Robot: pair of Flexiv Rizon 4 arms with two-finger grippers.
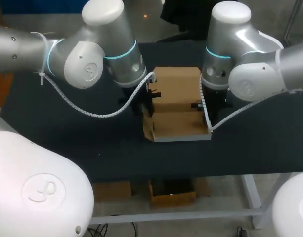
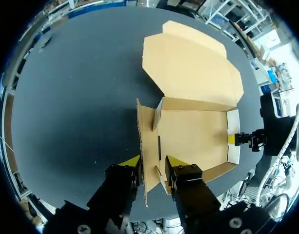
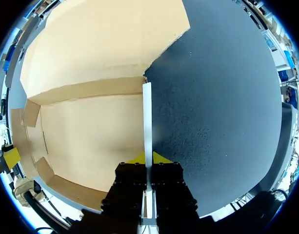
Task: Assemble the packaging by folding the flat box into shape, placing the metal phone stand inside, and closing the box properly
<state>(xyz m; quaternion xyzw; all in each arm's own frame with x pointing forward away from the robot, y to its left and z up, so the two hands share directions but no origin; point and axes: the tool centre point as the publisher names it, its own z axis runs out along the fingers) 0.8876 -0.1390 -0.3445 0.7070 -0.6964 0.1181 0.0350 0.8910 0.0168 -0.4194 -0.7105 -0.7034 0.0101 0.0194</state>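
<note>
Flanking the box (image 1: 177,106) sit left tool (image 2: 154,161), right tool (image 3: 148,158)

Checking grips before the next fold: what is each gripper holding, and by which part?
The right gripper pinches the box by its right side wall's edge. The left gripper is part open astride, not clamping, its folded left side wall.

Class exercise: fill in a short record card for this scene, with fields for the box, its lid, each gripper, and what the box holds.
Item: cardboard box, half folded into an open tray on the black table
Top flap: lid open, lying flat behind the tray
Left side: left gripper astride the left side wall; not gripping it
Right side: right gripper shut on the right side wall, which stands upright
Contents: nothing seen inside; no phone stand in view
</note>
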